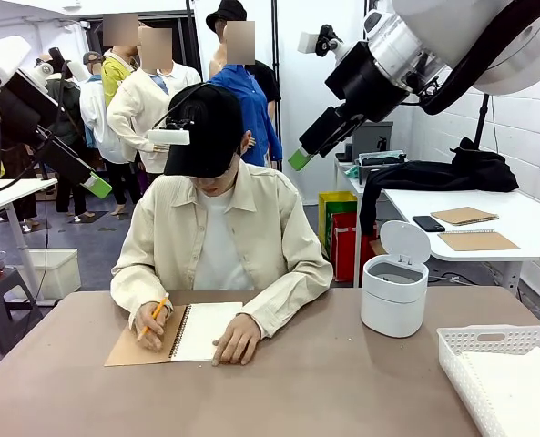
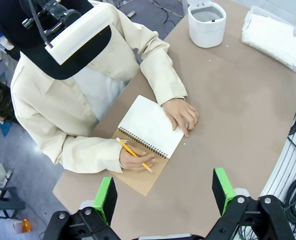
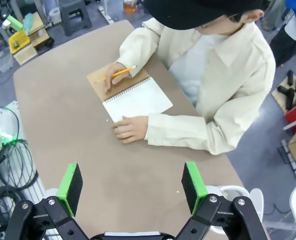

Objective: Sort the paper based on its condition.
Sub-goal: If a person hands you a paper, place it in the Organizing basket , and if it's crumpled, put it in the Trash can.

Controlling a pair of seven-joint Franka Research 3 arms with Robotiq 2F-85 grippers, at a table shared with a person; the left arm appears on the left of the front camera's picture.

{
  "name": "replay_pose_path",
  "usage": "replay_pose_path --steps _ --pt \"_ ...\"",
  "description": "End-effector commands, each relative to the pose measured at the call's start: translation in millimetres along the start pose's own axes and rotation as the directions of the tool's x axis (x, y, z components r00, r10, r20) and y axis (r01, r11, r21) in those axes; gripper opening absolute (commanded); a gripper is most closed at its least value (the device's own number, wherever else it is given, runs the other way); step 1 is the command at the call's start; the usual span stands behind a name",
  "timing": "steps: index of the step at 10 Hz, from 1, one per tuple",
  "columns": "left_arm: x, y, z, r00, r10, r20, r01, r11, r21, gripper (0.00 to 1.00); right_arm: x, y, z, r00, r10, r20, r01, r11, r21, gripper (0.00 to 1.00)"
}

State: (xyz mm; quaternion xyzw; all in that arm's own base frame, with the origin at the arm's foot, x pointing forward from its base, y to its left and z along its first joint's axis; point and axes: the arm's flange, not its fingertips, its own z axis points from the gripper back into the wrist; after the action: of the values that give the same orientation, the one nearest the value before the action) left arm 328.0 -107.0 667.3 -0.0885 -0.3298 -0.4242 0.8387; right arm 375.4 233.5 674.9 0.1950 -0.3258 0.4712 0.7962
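Right now the paper (image 2: pixel 150 125) is the top white page of the notebook (image 2: pixel 143 182), bound at the spiral, so you have no loose sheet on the table (image 1: pixel 324 391) to pick. The person's pencil hand (image 2: pixel 135 160) rests on the brown cover side of the notebook. The other hand (image 2: pixel 182 115) presses flat on the page's free edge.

Left jaws and right jaws both hang high above the table, spread wide and holding nothing.

The notebook lies on your left half of the table, so the left arm is probably nearer. In the left wrist view it sits just ahead of the jaws, with the spiral running diagonally across them. In the right wrist view bare table lies between jaws and notebook.

The bin (image 1: pixel 394 296) stands to the right of the notebook. The basket (image 1: pixel 452 364) is further right of it and closer to you, and white sheets seem to lie in it, though you can't be sure.

Likely you wait for a torn-out page.
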Motion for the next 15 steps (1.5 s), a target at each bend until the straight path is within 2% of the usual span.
replay_pose_path --steps 1,13,15 --pt "0.5 1.1 0.2 1.000 0.004 0.003 -0.004 1.000 0.002 1.00 -0.1 1.2 0.1 1.000 -0.022 0.007 0.022 1.000 0.015 1.00" --pt "0.5 1.1 0.2 1.000 0.004 0.003 -0.004 1.000 0.002 1.00 -0.2 -0.5 0.1 1.000 -0.001 -0.001 0.001 1.000 -0.004 1.00" --pt "0.5 1.1 0.2 1.000 0.004 0.003 -0.004 1.000 0.002 1.00 -8.4 1.2 3.1 1.000 -0.024 -0.003 0.024 0.999 0.022 1.00"
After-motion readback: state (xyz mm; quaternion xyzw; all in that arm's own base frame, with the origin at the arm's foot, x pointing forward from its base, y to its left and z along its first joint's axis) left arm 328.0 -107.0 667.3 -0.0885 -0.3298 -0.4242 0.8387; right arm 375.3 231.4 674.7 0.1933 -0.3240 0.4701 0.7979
